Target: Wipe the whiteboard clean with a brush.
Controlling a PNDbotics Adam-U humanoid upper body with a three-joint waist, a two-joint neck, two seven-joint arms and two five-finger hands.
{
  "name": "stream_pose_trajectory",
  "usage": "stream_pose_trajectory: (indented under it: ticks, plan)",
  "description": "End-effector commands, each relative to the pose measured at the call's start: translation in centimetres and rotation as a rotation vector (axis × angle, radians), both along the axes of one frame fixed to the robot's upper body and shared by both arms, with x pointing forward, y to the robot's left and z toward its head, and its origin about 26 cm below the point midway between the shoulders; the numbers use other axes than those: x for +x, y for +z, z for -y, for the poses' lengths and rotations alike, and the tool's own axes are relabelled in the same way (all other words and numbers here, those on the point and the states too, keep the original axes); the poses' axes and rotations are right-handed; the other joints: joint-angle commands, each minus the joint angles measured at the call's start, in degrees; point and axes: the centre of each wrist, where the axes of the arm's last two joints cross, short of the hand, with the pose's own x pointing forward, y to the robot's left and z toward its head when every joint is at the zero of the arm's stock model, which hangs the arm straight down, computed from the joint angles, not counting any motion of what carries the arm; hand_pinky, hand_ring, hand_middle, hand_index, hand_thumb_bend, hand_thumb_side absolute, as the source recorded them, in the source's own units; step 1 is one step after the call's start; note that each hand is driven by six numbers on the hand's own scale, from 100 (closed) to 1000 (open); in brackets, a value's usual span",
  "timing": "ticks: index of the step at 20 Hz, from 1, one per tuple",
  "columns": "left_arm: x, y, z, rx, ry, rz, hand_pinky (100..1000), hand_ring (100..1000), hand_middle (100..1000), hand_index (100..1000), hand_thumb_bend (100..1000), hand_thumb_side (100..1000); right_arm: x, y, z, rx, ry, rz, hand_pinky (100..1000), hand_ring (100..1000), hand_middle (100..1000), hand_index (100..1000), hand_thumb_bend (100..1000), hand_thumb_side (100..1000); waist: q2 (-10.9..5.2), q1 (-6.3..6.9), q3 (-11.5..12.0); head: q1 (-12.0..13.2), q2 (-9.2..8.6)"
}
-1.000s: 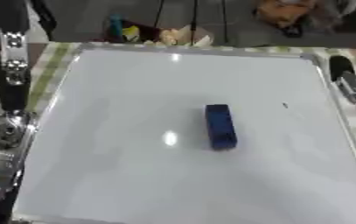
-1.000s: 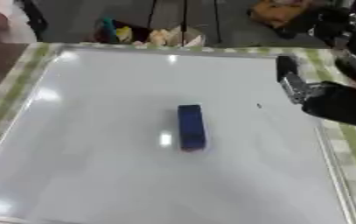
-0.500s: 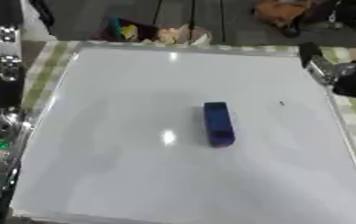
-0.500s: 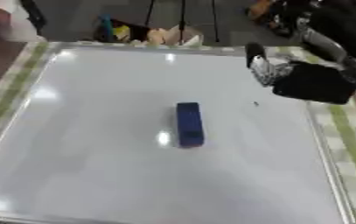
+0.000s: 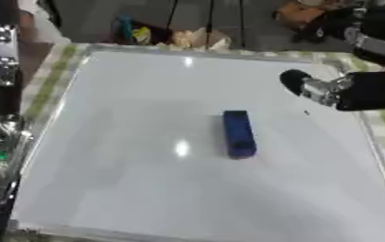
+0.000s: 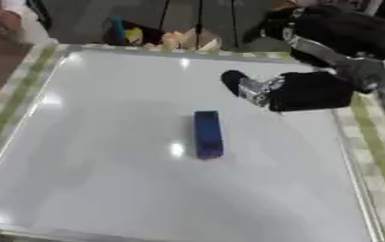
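Right eye view: brush lies untouched mid-whiteboard; right hand hovers upper right (fingers unclear), wiping unstarted.

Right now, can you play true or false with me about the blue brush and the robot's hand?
1. The blue brush lies on the whiteboard. True.
2. The right hand is holding the brush. False: it is above the board, apart from the brush, up and to the right of it.
3. The brush lies in the board's near left corner. False: it lies near the middle.
4. Green checked cloth shows beside the board. True.
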Motion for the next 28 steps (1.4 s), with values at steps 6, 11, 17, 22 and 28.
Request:
stream_pose_trajectory:
  ticks: [6,11,17,22,28]
  plan:
    - [-0.4,0.9,0.4,0.002,-0.023,0.032,870,918,916,976,276,1000,2.1,-0.1,-1.0,-0.006,-0.037,-0.103,847,901,834,905,377,1000,-1.46,0.07,0.6,-0.4,0.42]
    - [-0.4,0.9,0.5,0.000,-0.025,0.032,870,920,915,974,274,1000,4.0,-0.9,-2.3,0.041,-0.108,-0.134,852,904,829,906,366,1000,-1.48,0.24,0.7,-0.7,0.10]
    - [-0.4,0.8,0.4,0.002,-0.023,0.029,869,921,914,973,274,1000,5.7,-2.1,-4.0,0.051,-0.178,-0.139,844,899,839,902,382,1000,-1.87,0.23,0.2,-0.7,-0.41]
    - [-0.4,0.8,0.4,0.011,-0.020,0.029,869,921,913,972,276,1000,6.0,-3.4,-5.3,-0.027,-0.185,-0.145,841,900,848,908,458,1000,-2.20,0.15,-0.2,-0.9,-0.98]
    - [-0.4,0.9,0.4,0.013,-0.020,0.031,868,920,912,971,275,1000,6.2,-5.2,-6.5,-0.136,-0.195,-0.165,834,883,822,907,484,1000,-2.19,0.07,-0.3,-1.1,-1.13]
